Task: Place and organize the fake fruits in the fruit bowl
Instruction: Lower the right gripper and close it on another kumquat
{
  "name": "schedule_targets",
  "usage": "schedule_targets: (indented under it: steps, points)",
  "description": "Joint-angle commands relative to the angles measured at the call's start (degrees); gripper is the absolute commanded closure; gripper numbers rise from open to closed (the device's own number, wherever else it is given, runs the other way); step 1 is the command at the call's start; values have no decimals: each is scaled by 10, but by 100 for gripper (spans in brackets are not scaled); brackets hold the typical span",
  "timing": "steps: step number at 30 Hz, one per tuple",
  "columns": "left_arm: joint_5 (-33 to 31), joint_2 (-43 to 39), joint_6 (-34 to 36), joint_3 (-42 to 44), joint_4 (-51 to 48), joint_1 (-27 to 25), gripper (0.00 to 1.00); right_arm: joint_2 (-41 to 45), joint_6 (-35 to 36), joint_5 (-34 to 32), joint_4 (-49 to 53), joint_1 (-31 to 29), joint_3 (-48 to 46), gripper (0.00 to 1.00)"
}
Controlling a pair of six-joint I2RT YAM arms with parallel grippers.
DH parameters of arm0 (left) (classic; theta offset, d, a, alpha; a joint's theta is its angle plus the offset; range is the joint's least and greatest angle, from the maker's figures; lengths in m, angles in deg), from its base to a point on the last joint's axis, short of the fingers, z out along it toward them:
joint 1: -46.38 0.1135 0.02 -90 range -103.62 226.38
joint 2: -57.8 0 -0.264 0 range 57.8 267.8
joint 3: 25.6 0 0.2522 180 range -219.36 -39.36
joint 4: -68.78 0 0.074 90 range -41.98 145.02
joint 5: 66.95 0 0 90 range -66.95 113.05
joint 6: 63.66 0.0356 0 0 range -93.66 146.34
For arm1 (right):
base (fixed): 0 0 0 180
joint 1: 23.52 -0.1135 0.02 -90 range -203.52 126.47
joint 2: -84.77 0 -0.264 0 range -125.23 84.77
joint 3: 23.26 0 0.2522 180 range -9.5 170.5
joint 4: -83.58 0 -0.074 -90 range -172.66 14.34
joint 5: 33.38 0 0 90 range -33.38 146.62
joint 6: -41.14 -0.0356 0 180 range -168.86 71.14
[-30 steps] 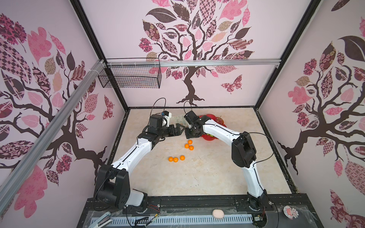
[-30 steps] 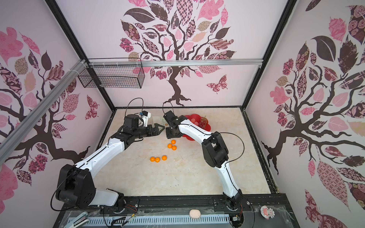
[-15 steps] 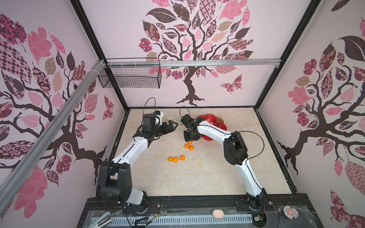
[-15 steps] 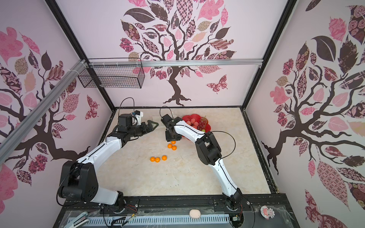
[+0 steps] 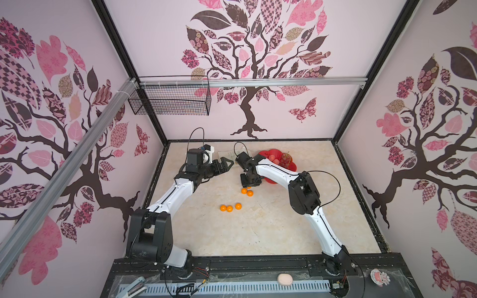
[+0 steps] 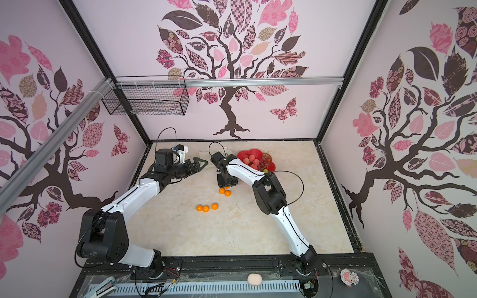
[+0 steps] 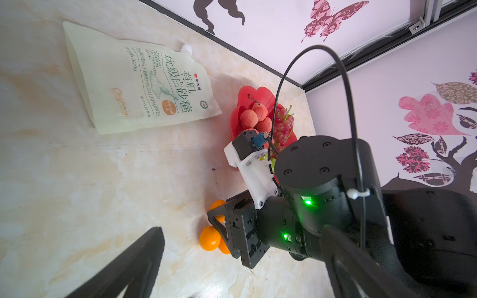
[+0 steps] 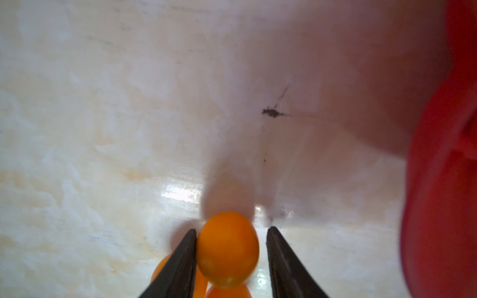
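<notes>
Having lowered, right fingers straddle tangerine (ungripped).

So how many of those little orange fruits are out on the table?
6. Three tangerines sit in a row mid-table, two beside the right gripper, one between its open jaws. The arm may hide more.

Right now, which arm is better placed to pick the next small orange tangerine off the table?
Right. The right gripper straddles a small orange tangerine, jaws open, close beside the red scalloped fruit bowl. The left gripper hovers open and empty, farther from it.
</notes>
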Motion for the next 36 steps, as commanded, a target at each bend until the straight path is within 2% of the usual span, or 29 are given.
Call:
schedule_targets:
  steps: [1, 17, 27, 33, 36]
  points:
    - [5, 7, 8, 8, 6, 0, 2, -27, 2, -5, 20, -1, 25, 53]
    - [11, 16, 8, 4, 5, 0, 1, -16, 7, 4, 21, -1, 27, 62]
    - [42, 33, 7, -5, 14, -2, 1, 74, 13, 15, 22, 17, -5, 63]
    - [48, 45, 30, -23, -6, -48, 2, 159, -2, 73, -22, 50, -89, 64]
    - [41, 54, 43, -35, -16, -80, 2, 193, -6, 78, -37, 68, -127, 64]
